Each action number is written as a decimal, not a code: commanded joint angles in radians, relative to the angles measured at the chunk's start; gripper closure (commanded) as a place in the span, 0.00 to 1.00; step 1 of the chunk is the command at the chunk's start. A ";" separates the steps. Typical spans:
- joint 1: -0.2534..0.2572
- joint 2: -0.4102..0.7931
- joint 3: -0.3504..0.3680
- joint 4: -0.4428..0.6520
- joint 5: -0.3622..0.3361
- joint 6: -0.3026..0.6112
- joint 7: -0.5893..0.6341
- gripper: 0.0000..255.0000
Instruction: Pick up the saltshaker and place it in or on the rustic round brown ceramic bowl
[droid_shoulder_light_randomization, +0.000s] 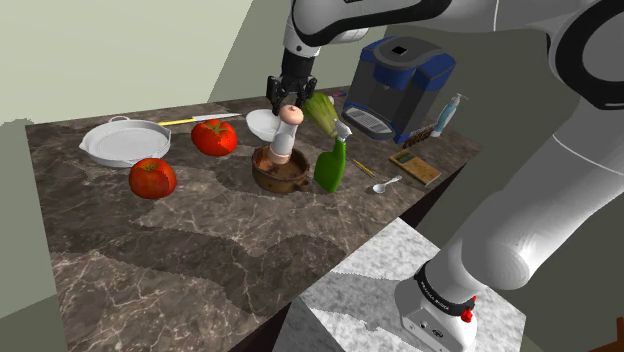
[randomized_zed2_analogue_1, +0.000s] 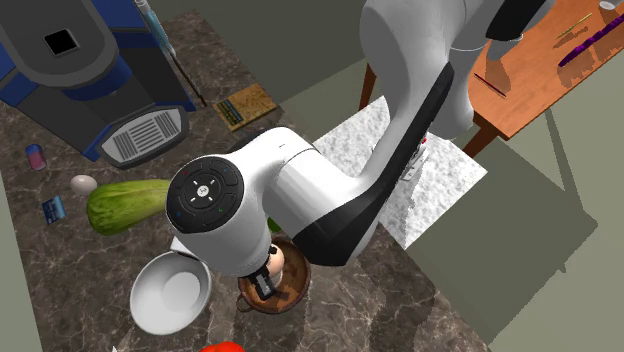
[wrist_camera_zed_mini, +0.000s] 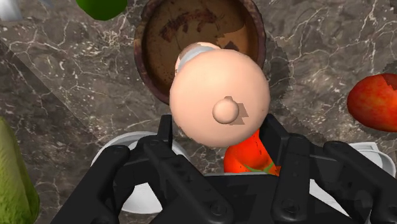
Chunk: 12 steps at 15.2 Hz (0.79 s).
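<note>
Dark marble countertop (droid_shoulder_light_randomization: 200, 250) carries everything we care about. Directly beneath the gripper (droid_shoulder_light_randomization: 291, 104) the peach-coloured saltshaker (droid_shoulder_light_randomization: 286, 135) stands, slightly tilted, with its base inside the brown bowl (droid_shoulder_light_randomization: 268, 184). The fingers (wrist_camera_zed_mini: 162, 137) are spread to either side of its knobbed head and do not appear to clasp it. We judge the placing done (only a retreat upward seems left). That bowl holds nothing else we can see. Just beside the gripper a white bowl (droid_shoulder_light_randomization: 260, 124) sits empty, as does the white handled dish (droid_shoulder_light_randomization: 122, 143) farther off.
</note>
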 joint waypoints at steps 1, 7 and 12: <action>0.000 0.001 0.000 0.000 0.000 0.002 -0.001 1.00; 0.000 0.001 0.000 0.000 0.000 0.002 -0.001 0.00; 0.000 -0.009 0.000 0.022 0.001 -0.030 -0.001 0.00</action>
